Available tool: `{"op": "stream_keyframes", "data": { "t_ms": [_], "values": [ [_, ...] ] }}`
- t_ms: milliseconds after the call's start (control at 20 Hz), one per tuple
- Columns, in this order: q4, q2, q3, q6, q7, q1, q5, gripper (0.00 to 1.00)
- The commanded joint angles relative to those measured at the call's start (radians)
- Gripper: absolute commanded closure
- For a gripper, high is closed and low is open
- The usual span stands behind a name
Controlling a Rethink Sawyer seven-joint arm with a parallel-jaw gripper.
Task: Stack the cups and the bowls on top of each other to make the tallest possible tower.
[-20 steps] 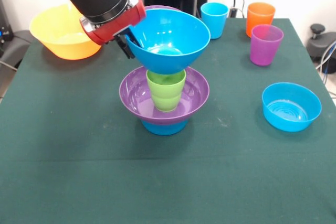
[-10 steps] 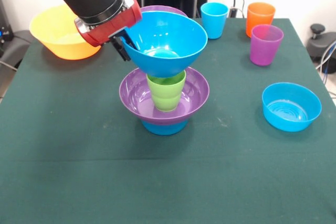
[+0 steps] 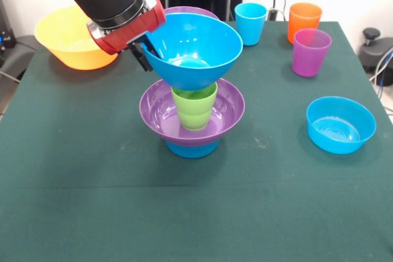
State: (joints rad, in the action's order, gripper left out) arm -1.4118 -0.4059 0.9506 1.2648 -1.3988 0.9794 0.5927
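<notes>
The gripper [image 3: 147, 50] grips the large blue bowl [image 3: 195, 50] by its rim, holding it over the lime green cup [image 3: 194, 106]. That cup stands below in a purple bowl [image 3: 191, 115] atop a small blue bowl [image 3: 192, 148]. Behind the gripper sit a yellow bowl [image 3: 72, 38] and another purple bowl [image 3: 190, 10]; the light blue cup [image 3: 250, 23], orange cup [image 3: 304, 21] and purple cup [image 3: 311, 51] stand towards the back right.

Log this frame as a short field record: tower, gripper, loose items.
tower: small blue bowl at the bottom, purple bowl on it, green cup standing in that
gripper: gripper holds the large blue bowl by its rim, at the green cup's top
loose bowls: yellow bowl, blue bowl
loose cups: light blue cup, orange cup, purple cup
</notes>
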Motion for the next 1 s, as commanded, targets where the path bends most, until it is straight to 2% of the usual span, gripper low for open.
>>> {"op": "stream_keyframes", "data": {
  "t_ms": [50, 1000],
  "values": [
    [-0.002, 0.038, -0.013, 0.004, 0.25, -0.038, 0.011, 1.0],
    [-0.002, 0.066, -0.012, -0.045, 0.244, -0.04, 0.025, 1.0]
  ]
}}
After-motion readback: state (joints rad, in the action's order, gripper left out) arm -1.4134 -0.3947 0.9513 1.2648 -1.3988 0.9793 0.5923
